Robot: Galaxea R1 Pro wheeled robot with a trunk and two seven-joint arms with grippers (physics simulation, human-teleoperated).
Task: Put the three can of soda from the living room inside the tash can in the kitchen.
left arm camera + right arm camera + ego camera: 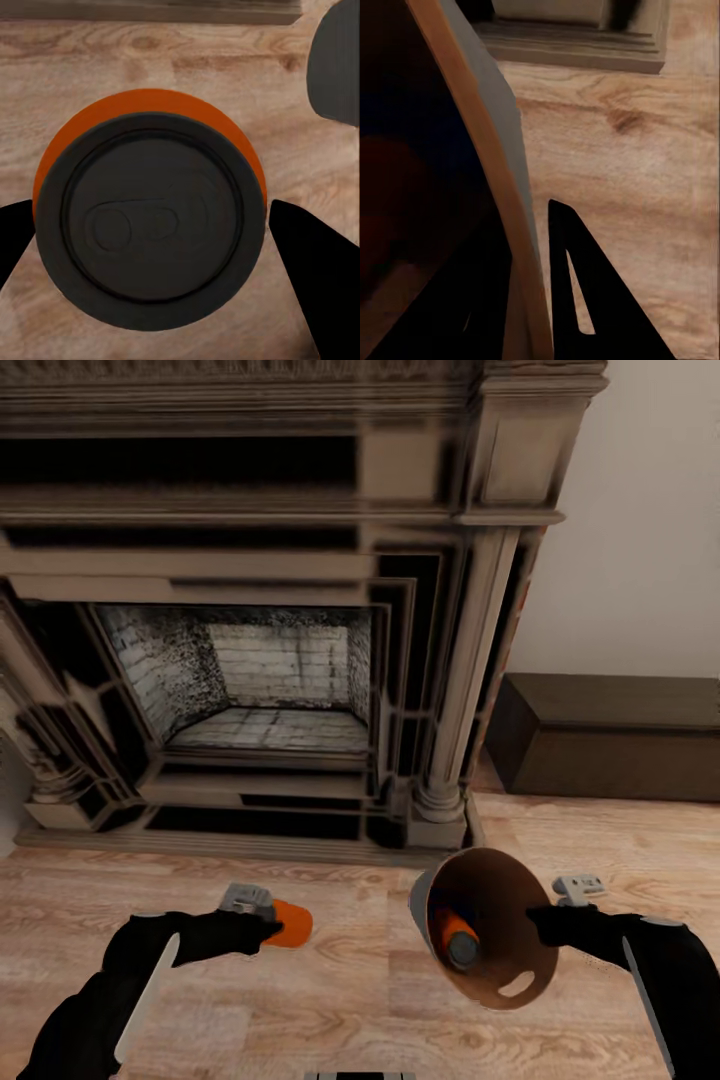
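My left gripper (268, 928) is shut on an orange can of soda (293, 923), held low over the wood floor. In the left wrist view the can's grey metal top (150, 221) sits between the two black fingers (307, 262), which press against its sides. My right gripper (545, 926) is shut on the rim of the light grey trash can (515, 905), which is tilted with its tan-brown mouth toward me. One finger (577, 300) lies outside the bin wall (502, 150). A second orange can (455, 937) lies inside the bin. The blue can shows dimly beside it.
The ornate dark fireplace (270, 660) with its column (455, 690) rises straight ahead, its hearth step (240, 840) just beyond the grippers. A long dark low bench (615, 745) stands against the white wall at the right. Light wood floor (360, 1000) lies beneath both arms.
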